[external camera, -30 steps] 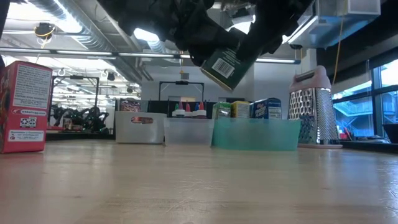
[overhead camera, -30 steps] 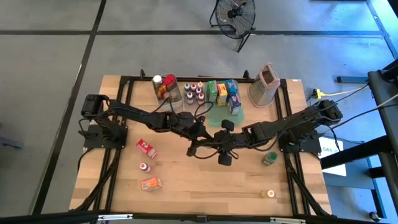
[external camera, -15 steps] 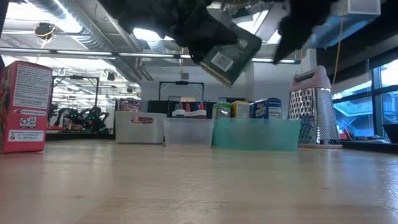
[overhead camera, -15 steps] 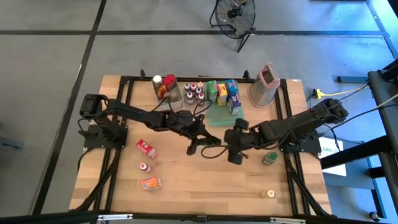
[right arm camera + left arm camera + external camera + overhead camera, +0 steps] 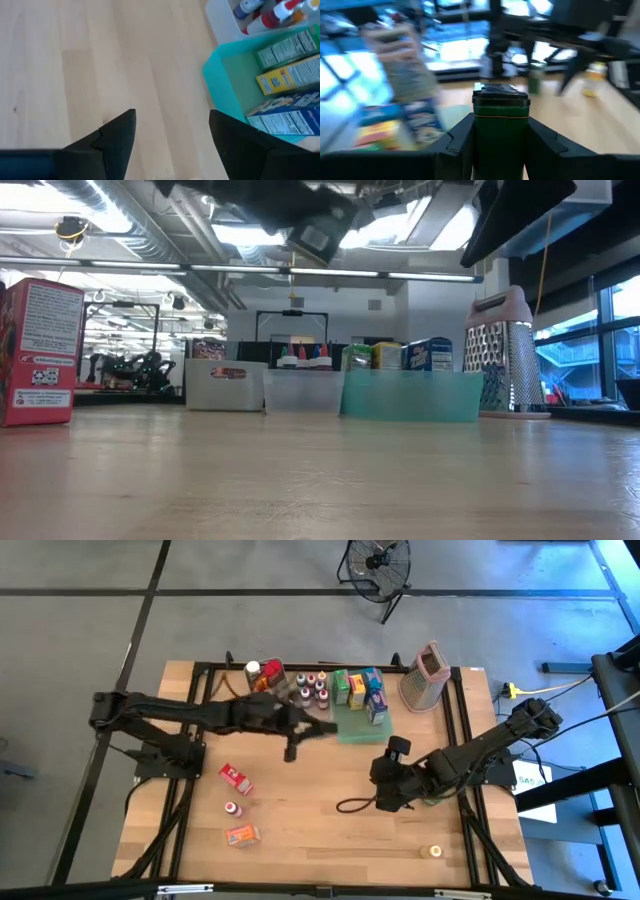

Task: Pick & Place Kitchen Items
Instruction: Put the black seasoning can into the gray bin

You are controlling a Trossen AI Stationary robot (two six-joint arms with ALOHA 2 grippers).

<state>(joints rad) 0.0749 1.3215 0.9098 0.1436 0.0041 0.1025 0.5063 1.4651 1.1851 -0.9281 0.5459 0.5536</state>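
My left gripper hangs high over the table's middle, near the green tray, shut on a dark green tin with a black lid. In the low view the tin shows near the top, barcode label toward the camera. My right gripper stands open and empty over bare wood at the right of centre. A red box, a small bottle and an orange packet lie at the near left. My left gripper pinches the tin's body just below the lid, one finger on each of two opposite sides. The fingers come nearly level from the table's left. The tin is lifted well clear of the table and looks tilted in the low view.
Along the far edge stand two clear bins, one with jars and one with small bottles, then the green tray with boxes and a metal grater. A small yellow item sits near right. A black cable loop lies mid-table.
My right gripper has come away from the tin and drawn back toward the table's near right. My left gripper has carried the tin up and toward the far left, so the tin now hangs higher in the low view.
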